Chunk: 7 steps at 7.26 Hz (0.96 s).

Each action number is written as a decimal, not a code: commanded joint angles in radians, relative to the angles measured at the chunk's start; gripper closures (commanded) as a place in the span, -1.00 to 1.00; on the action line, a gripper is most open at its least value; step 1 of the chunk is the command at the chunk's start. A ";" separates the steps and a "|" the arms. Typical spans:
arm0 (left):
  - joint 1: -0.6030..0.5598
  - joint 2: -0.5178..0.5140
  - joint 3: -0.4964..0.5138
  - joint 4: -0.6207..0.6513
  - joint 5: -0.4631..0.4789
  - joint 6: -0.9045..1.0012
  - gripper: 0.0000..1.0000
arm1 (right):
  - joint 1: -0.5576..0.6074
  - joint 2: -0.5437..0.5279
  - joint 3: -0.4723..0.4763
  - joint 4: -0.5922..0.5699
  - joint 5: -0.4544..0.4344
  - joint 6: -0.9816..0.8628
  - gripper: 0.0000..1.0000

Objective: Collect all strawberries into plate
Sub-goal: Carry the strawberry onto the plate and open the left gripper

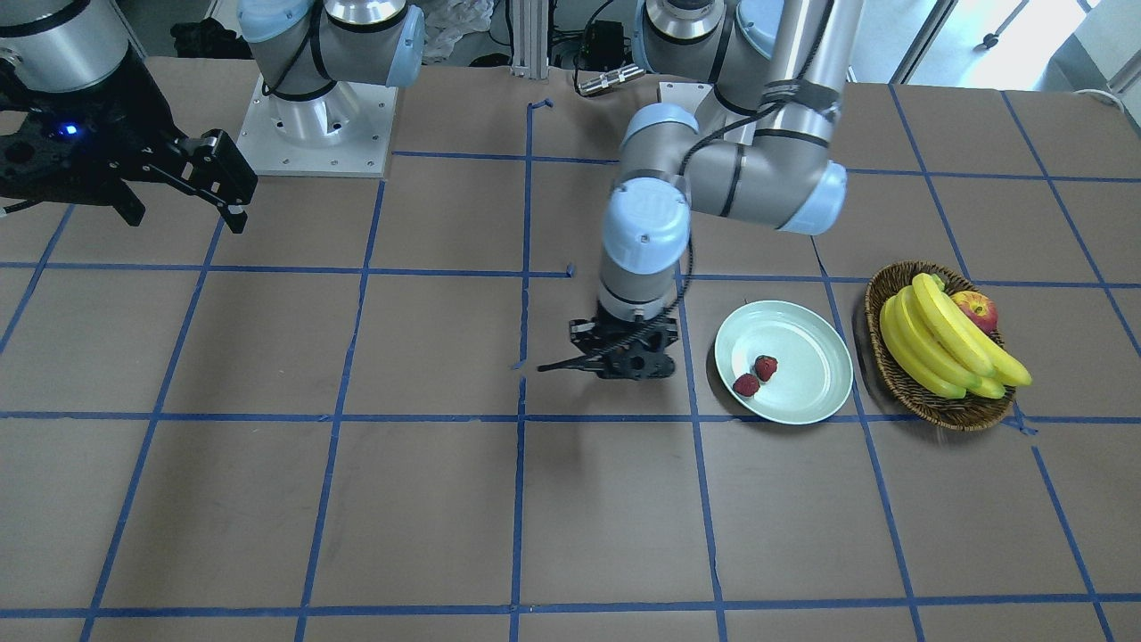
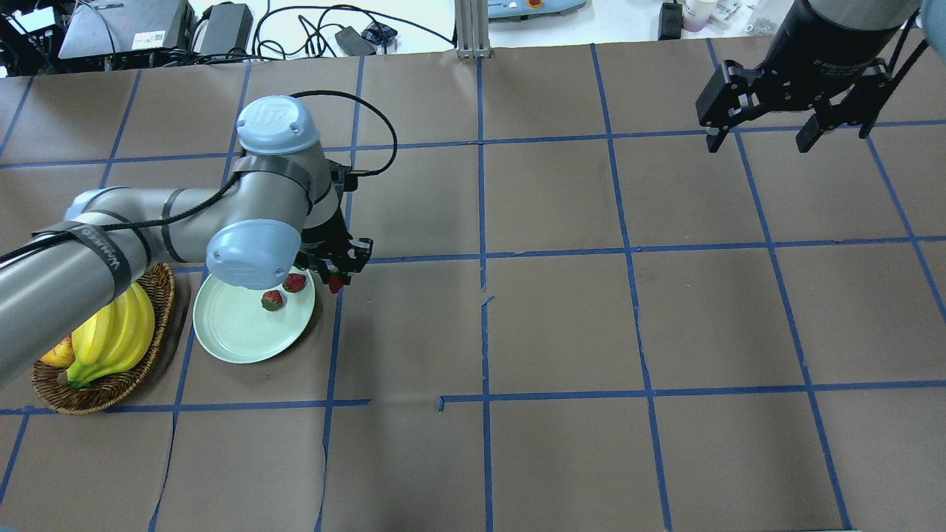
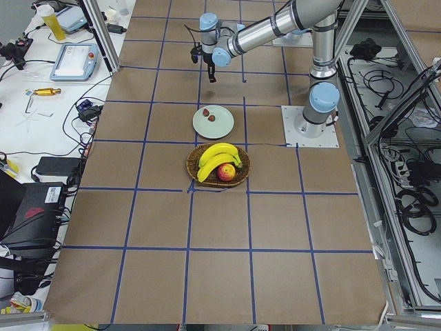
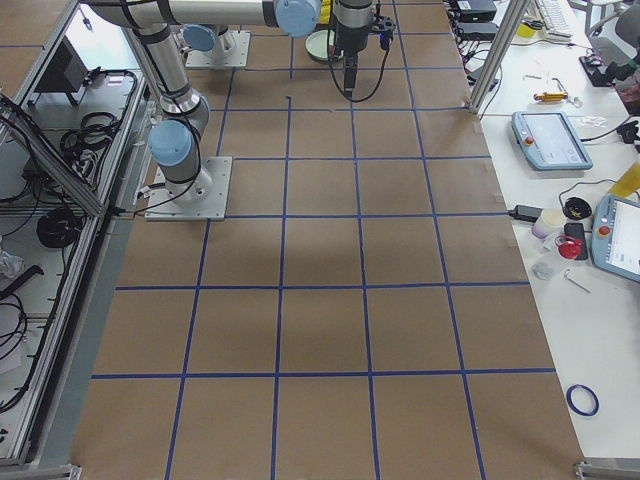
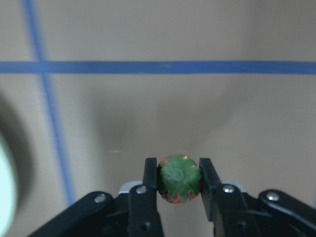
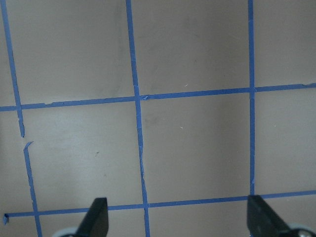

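Observation:
Two strawberries [image 2: 272, 299] [image 2: 295, 281] lie in the pale mint-green plate [image 2: 236, 329], also seen from the front [image 1: 756, 373] [image 1: 807, 392]. My left gripper [image 2: 337, 279] is shut on the third strawberry [image 5: 178, 178], green cap up between the fingers, just beside the plate's rim and over the paper. From the front the left gripper [image 1: 624, 361] hangs just left of the plate. My right gripper [image 2: 765, 137] is open and empty, high over the far right; its fingertips [image 6: 98, 217] show in the right wrist view.
A brown wicker basket [image 2: 148, 355] with bananas [image 2: 111, 336] and a red-yellow apple [image 1: 976, 309] stands right beside the plate. The table is brown paper with a blue tape grid [image 2: 480, 255]. The left arm's elbow [image 2: 255, 251] is raised back near the arm's base.

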<state>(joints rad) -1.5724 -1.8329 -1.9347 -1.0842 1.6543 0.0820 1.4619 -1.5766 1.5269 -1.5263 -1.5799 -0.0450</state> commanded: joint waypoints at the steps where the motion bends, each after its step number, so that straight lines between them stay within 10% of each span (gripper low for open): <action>1: 0.170 0.052 -0.093 -0.011 0.027 0.245 0.95 | 0.000 0.003 -0.004 0.000 0.000 -0.001 -1.00; 3: 0.212 0.055 -0.112 0.003 0.074 0.353 0.60 | 0.000 0.001 -0.004 0.000 0.000 0.002 -1.00; 4: 0.219 0.055 -0.106 0.004 0.073 0.372 -0.74 | 0.000 0.001 -0.002 0.000 0.001 0.004 -1.00; 7: 0.200 0.116 -0.032 -0.026 0.058 0.355 -1.00 | 0.002 0.001 -0.001 0.000 0.001 0.005 -1.00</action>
<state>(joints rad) -1.3647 -1.7475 -2.0119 -1.0831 1.7201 0.4400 1.4628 -1.5754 1.5252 -1.5263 -1.5785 -0.0411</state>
